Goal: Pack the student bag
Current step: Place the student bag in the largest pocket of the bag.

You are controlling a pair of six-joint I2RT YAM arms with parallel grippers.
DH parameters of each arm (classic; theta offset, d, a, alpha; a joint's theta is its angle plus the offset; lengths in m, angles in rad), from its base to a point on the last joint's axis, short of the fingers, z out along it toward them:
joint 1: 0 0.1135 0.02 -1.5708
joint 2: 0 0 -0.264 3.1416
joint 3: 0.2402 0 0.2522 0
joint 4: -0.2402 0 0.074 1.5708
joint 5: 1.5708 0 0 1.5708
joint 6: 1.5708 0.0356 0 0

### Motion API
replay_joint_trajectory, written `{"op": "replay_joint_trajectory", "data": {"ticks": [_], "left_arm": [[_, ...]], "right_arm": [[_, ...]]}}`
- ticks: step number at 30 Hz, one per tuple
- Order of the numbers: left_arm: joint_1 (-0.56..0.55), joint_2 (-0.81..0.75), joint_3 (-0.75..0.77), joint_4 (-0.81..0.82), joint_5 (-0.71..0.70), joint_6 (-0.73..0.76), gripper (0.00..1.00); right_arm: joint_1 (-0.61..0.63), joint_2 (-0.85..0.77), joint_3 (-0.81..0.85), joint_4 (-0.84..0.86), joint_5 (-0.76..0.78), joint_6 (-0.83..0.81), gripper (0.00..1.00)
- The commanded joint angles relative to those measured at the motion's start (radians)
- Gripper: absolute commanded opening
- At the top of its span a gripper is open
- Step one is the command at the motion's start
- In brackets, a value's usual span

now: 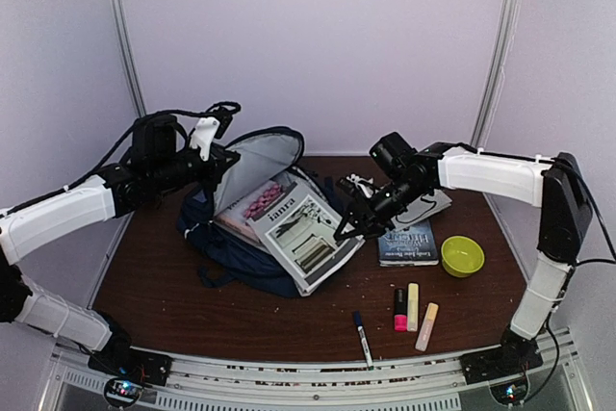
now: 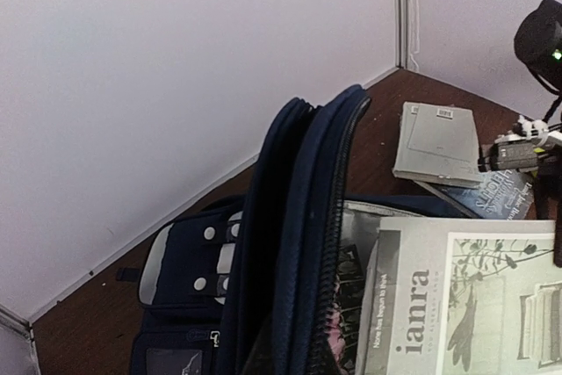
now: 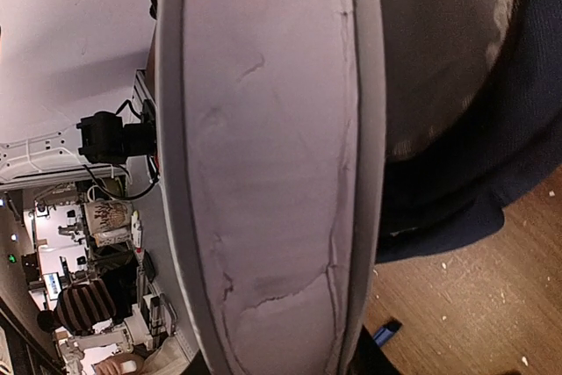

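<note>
**Student bag held open, magazine gripped at its mouth**

The student bag [image 1: 231, 252] is seen lying left of centre on the brown table [image 1: 173, 305]. Its mouth is turned toward the right and its grey-lined flap stands upright. The top of that flap is pinched by the left gripper [image 1: 216, 155], whose jaws are closed tight on the fabric.

A pale magazine [image 1: 310, 236] lettered "ianra" is laid across the mouth, its left part over the bag and its right part projecting over the table. A pink-patterned book [image 1: 258, 204] is seen beneath it, inside the bag. The magazine's upper right edge is held by the right gripper [image 1: 348, 226], its jaws set narrowly about it. In the right wrist view the frame is filled by a creased pale edge.

Just to the right, a dark book [image 1: 409, 243] is laid flat, and a grey booklet [image 1: 431, 207] is partly hidden under the right arm. A lime-green bowl [image 1: 462, 255] is set beside the dark book. Nearer the front edge, well apart from the bag, are laid a dark pen [image 1: 362, 336], a pink highlighter [image 1: 399, 309], a yellow highlighter [image 1: 413, 306] and a peach highlighter [image 1: 426, 326].
</note>
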Motion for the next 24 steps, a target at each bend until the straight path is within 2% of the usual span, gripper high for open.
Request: {"op": "replay_joint_trajectory", "data": {"ticks": [1, 7, 13, 16, 19, 24], "left_arm": [[0.000, -0.068, 0.007, 0.250, 0.124, 0.018, 0.00], [-0.022, -0.108, -0.033, 0.280, 0.303, 0.089, 0.00], [-0.035, -0.118, -0.061, 0.338, 0.393, 0.100, 0.00], [-0.034, -0.117, -0.070, 0.350, 0.365, 0.086, 0.00], [-0.034, -0.121, -0.085, 0.365, 0.289, 0.064, 0.00], [-0.035, -0.091, -0.070, 0.333, 0.097, 0.019, 0.00]], "right_arm": [[0.018, 0.071, 0.117, 0.057, -0.063, 0.041, 0.18], [0.017, 0.211, 0.272, 0.160, -0.076, 0.152, 0.24], [0.015, 0.351, 0.435, 0.275, 0.004, 0.293, 0.43], [0.006, 0.394, 0.501, 0.284, 0.066, 0.326, 0.54], [-0.006, 0.370, 0.480, 0.280, 0.169, 0.312, 0.64], [-0.011, 0.239, 0.420, 0.191, 0.348, 0.191, 0.70]]}}
